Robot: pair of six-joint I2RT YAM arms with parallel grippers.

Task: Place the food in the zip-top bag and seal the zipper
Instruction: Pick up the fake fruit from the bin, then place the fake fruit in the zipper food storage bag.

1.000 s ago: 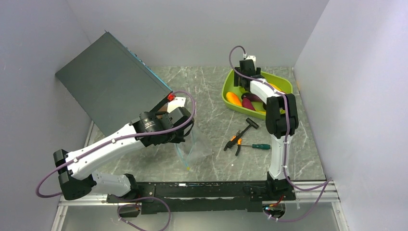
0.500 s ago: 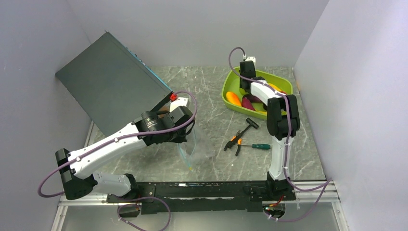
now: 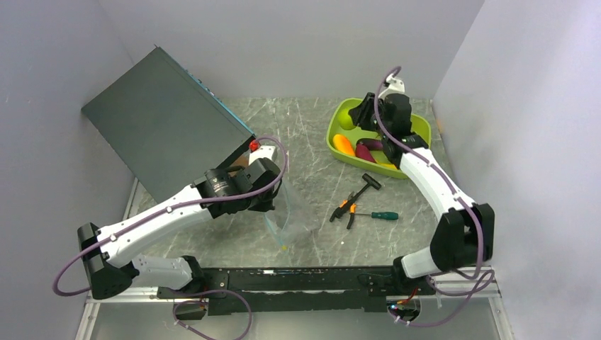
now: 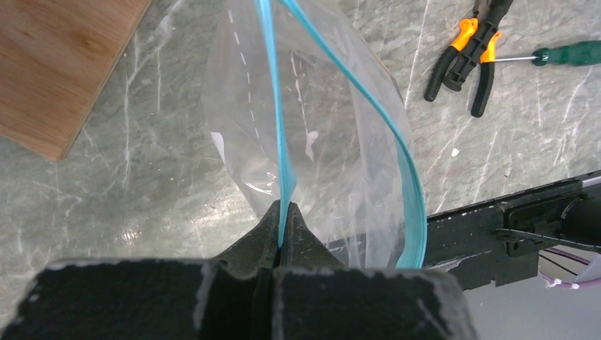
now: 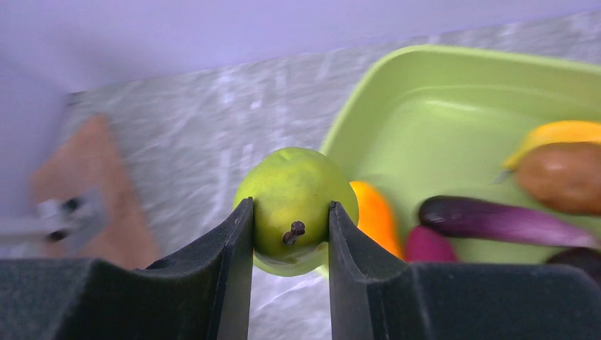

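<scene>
Behind the green apple (image 5: 294, 188), orange food (image 5: 374, 212) lies half-hidden.

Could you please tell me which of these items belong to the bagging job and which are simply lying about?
Job:
zip-top bag
zipper
green apple
remaining toy food
green tray holding it

Lying about:
pliers
screwdriver
wooden board
</scene>
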